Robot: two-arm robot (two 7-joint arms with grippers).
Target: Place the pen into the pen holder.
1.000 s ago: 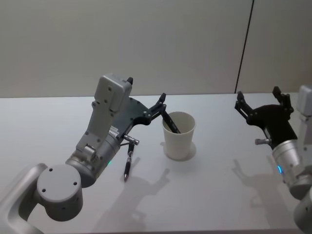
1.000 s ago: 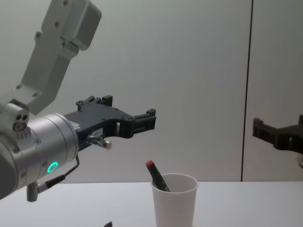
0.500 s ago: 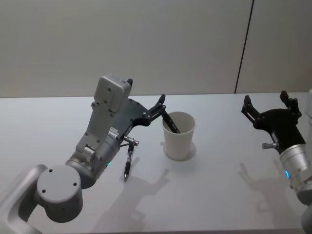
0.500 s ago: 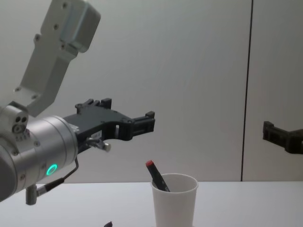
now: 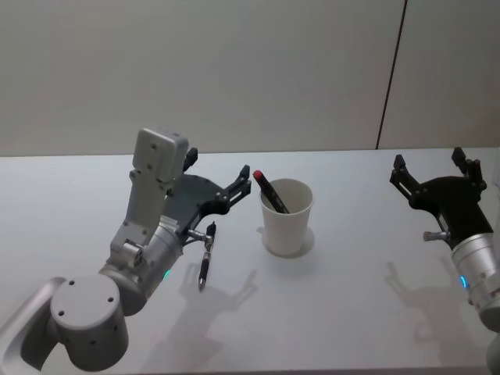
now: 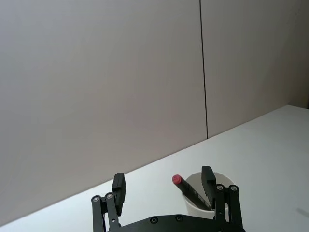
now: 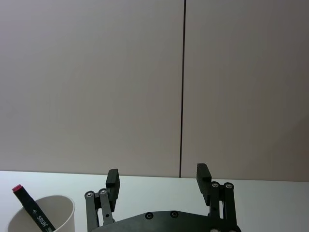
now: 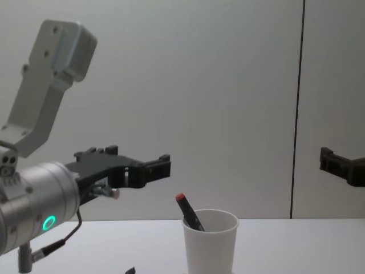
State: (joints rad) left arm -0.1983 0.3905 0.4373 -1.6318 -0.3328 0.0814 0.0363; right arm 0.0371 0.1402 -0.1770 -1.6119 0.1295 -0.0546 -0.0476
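Left gripper (image 5: 217, 165) hangs above the white table (image 5: 351, 312) with its two black fingers spread wide and nothing between them. Just ahead of its fingertips, slightly to its right, I see the plain white paper cup (image 5: 287, 226) that serves as pen holder, standing upright on the table. The black pen with a red cap (image 5: 269, 192) is inside this cup. It is tilted, its lower part is hidden by the cup wall, and its red end rises above the rim and leans toward the left gripper. In the left wrist view the red end shows between the two fingers, but farther off and not touching them. Below the left gripper a second dark pen (image 5: 205, 264) lies flat on the table, apart from the cup. The right gripper (image 5: 430, 164) is well apart on the far side of the cup, raised above the table, also opened wide and empty.
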